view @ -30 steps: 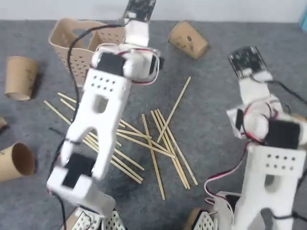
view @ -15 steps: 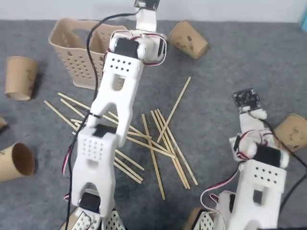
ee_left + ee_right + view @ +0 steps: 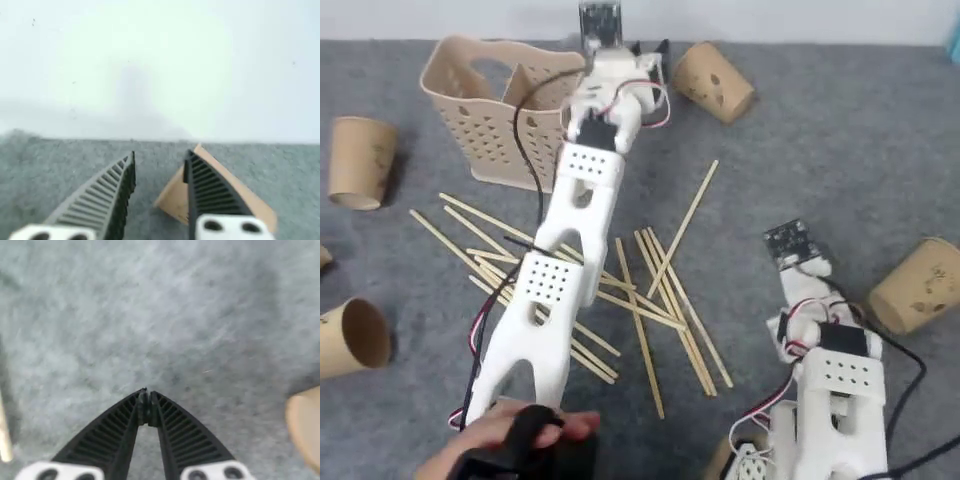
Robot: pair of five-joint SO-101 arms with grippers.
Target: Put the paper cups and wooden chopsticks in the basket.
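- High view: my left gripper (image 3: 648, 50) sits just right of the basket (image 3: 490, 140), at the grey mat's (image 3: 820, 130) far edge, near a paper cup (image 3: 712, 82). The wooden chopsticks (image 3: 650, 290) lie scattered on the arms' side of the basket.
- Left wrist view: its fingers are spread and hold nothing. The cup lies just beyond one.
- Right wrist view: my right gripper (image 3: 146, 396) is pinched closed on nothing, over bare mat.

Grey carpet (image 3: 820, 150) spreads beneath the right gripper (image 3: 148, 392); white wall (image 3: 160, 60) rises ahead of the left gripper (image 3: 160, 155).
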